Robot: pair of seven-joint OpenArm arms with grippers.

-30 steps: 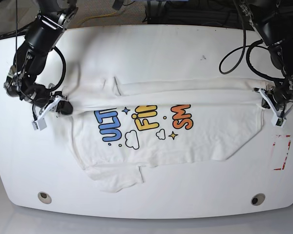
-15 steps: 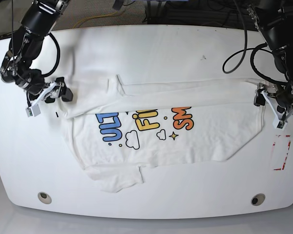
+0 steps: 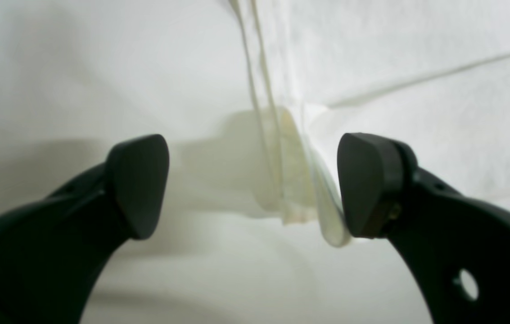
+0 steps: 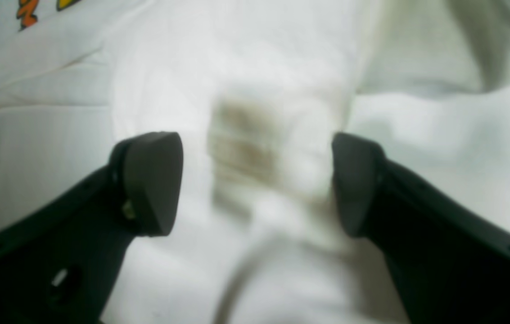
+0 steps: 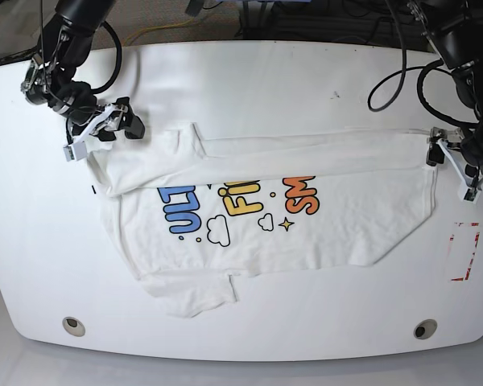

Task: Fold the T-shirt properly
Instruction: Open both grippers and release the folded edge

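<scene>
The white T-shirt [image 5: 306, 233] lies flat on the table with its blue, yellow and orange print facing up. Its far edge is folded toward the print in a long band. One sleeve sticks out at the near left. My right gripper [image 5: 127, 125] is open over the shirt's far-left corner. In the right wrist view, blurred white cloth [image 4: 282, 67] lies beneath the open right gripper [image 4: 252, 182]. My left gripper [image 5: 431, 153] is open at the shirt's right edge. In the left wrist view, a raised hem of the T-shirt [image 3: 295, 180] stands between the left gripper's [image 3: 255, 189] fingers, close to the right finger [image 3: 367, 184].
The white table [image 5: 249, 80] has a rounded front edge with two round holes [image 5: 74, 325] [image 5: 424, 328]. A red-and-white marked rectangle [image 5: 465, 251] lies at the right, near the shirt's hem. Cables hang behind the table at the back.
The right gripper has left the shirt's left edge and moved up and rightward to the far-left corner. The left gripper has shifted slightly up at the right hem.
</scene>
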